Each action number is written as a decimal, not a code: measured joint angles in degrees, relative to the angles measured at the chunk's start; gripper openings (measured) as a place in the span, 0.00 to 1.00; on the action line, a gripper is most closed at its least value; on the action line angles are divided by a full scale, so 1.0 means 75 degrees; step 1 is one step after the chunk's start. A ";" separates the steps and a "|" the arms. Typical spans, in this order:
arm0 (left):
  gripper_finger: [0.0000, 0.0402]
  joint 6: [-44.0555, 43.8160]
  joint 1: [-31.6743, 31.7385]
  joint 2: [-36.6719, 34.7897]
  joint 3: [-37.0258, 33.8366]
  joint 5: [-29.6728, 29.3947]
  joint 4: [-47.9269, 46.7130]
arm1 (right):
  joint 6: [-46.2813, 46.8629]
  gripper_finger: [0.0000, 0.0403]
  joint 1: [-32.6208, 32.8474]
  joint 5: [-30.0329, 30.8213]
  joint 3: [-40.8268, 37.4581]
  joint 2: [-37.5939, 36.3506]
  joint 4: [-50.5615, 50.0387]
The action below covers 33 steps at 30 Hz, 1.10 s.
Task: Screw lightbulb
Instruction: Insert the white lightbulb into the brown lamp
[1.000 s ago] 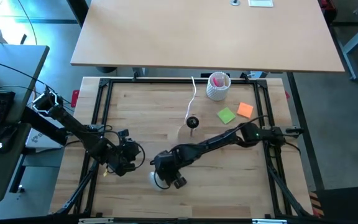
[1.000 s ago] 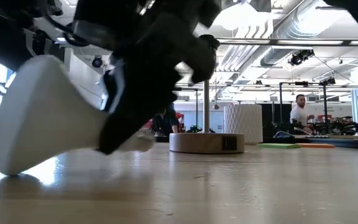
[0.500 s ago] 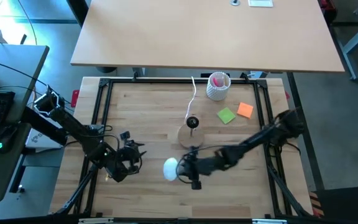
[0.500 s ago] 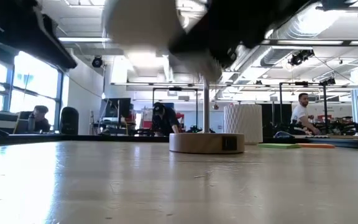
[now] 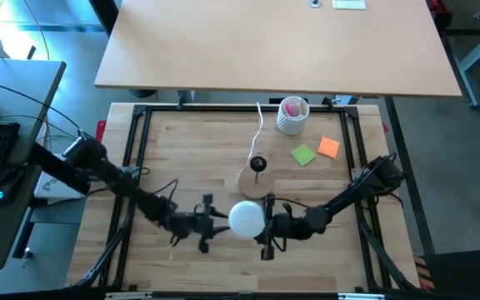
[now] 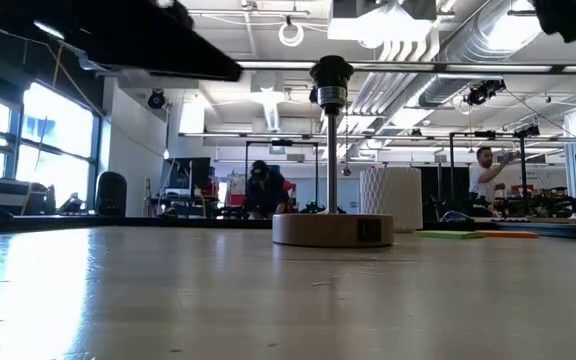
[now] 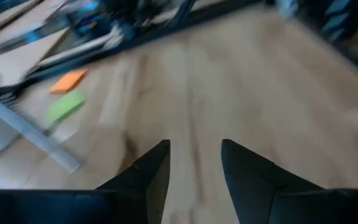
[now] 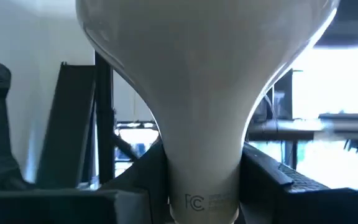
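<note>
The white lightbulb (image 5: 246, 218) is held up over the table's near middle by my right gripper (image 5: 262, 227), which is shut on it; the right wrist view shows its globe (image 8: 204, 56) pointing away from the camera. My left gripper (image 5: 217, 223) is open and empty just left of the bulb, fingers toward it; it also shows in the left wrist view (image 7: 194, 155). The round wooden stand (image 5: 254, 179) with its black socket (image 5: 258, 164) rests on the table behind the bulb; in the low view the socket (image 6: 330, 75) stands on a thin post. My right gripper pinches the bulb's narrow neck (image 8: 204, 177) between its two fingers (image 8: 143, 180), one on each side. The fingers come roughly level from the table's right. The bulb is lifted clear of the table, its globe beyond the fingertips toward the table's left.
A white perforated cup (image 5: 292, 115) with pink contents stands at the far edge. A green note (image 5: 303, 155) and an orange note (image 5: 329, 147) lie right of the stand. A white cord (image 5: 259, 125) runs from the stand to the far edge.
My right gripper has lifted the bulb off the table near the front edge and carried it up and toward the right, nearer the stand; the bulb is now clear of the table. My left gripper has moved toward the table's right, up to the bulb.
</note>
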 joint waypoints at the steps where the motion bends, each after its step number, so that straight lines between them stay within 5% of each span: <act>1: 0.34 0.0033 0.0238 0.0103 -0.0256 0.0561 0.0848 | -0.0196 0.33 0.0000 0.0000 0.0113 0.0000 -0.0010; 6: 0.34 -0.0495 0.1210 0.0470 -0.1357 0.2643 0.5109 | -0.0389 0.33 0.0055 -0.0068 0.0403 0.0000 -0.0250; 9: 0.34 -0.0516 0.1321 0.0645 -0.1491 0.3330 0.6514 | -0.0369 0.33 0.0057 -0.0056 0.0461 0.0006 -0.0294; 14: 0.34 0.0258 0.1215 0.0872 -0.1042 0.3484 0.6554 | -0.0279 0.33 -0.0125 -0.0025 0.0609 0.0007 -0.0353; 26: 0.50 0.0048 0.1192 0.0874 -0.0585 0.3655 0.6678 | 0.0018 0.33 -0.0253 0.0008 0.0993 0.0009 -0.1403; 33: 0.50 0.0025 0.1145 0.0871 -0.0582 0.3702 0.6967 | 0.0023 0.33 -0.0254 0.0063 0.0993 0.0009 -0.1494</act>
